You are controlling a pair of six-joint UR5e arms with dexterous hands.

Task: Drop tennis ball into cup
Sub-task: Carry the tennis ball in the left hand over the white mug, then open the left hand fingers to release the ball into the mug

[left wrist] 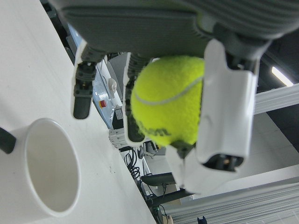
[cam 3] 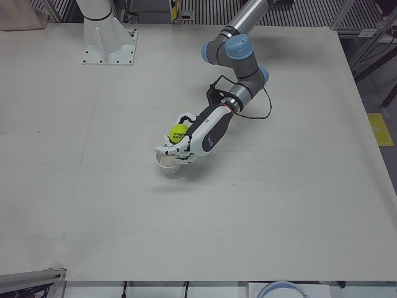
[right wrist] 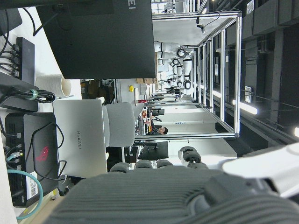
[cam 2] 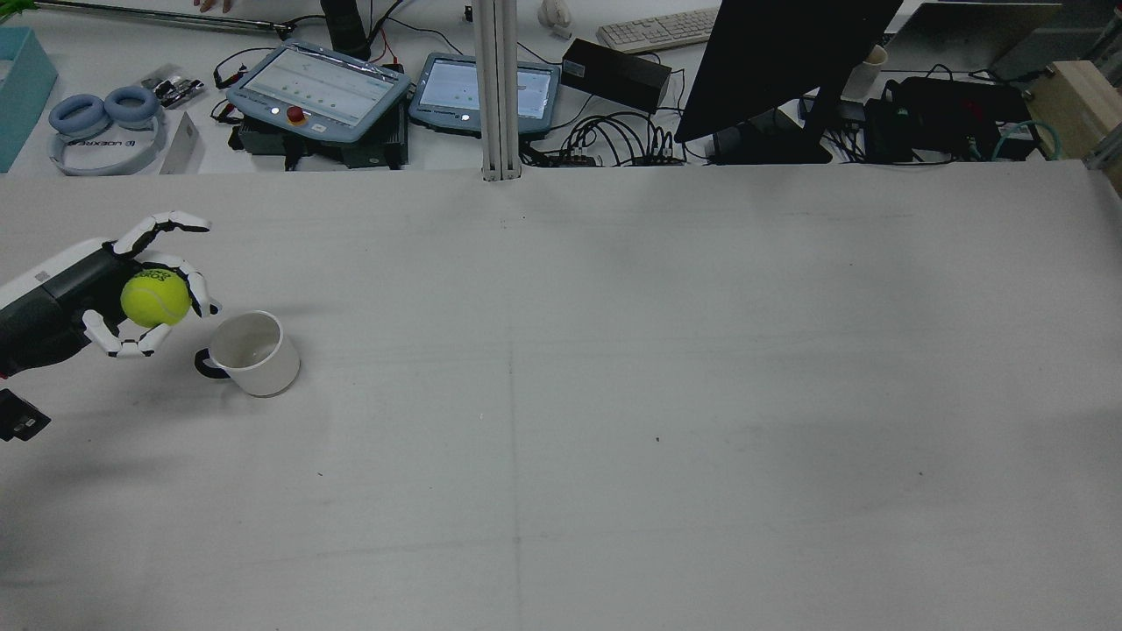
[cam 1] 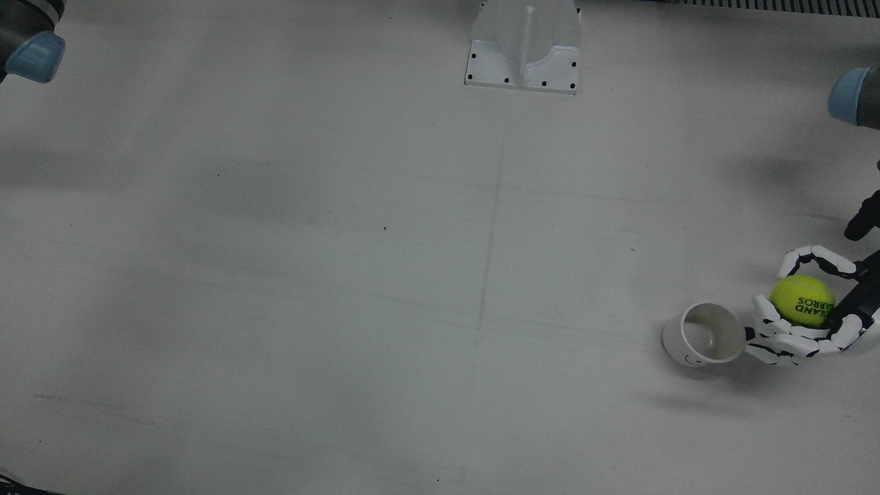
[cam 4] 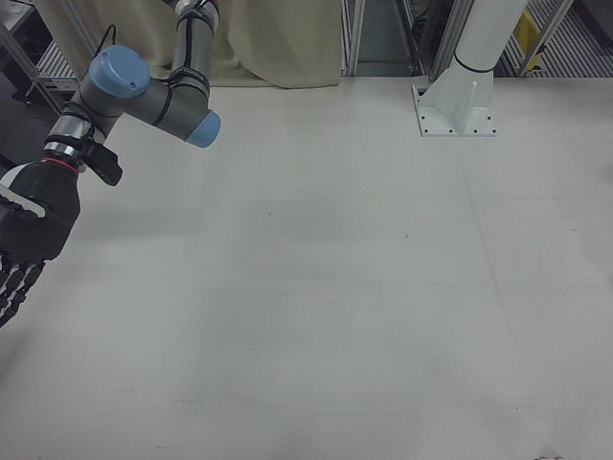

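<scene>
My left hand [cam 2: 131,294] is shut on the yellow-green tennis ball [cam 2: 155,299], holding it above the table just beside the white cup [cam 2: 252,353]. The cup stands upright with its mouth open and a dark handle. In the front view the ball [cam 1: 801,300] sits in the hand [cam 1: 804,323] right of the cup [cam 1: 704,335]. The left-front view shows hand [cam 3: 186,144], ball [cam 3: 178,133] and cup [cam 3: 167,164]. In the left hand view the ball [left wrist: 169,100] is between the fingers [left wrist: 224,116], with the cup [left wrist: 49,170] below. My right hand [cam 4: 24,240] hangs at the table's edge, fingers extended.
A white arm pedestal [cam 1: 524,45] stands at the far middle. Beyond the table's far edge are tablets [cam 2: 317,88], headphones [cam 2: 101,123], a monitor [cam 2: 780,61] and cables.
</scene>
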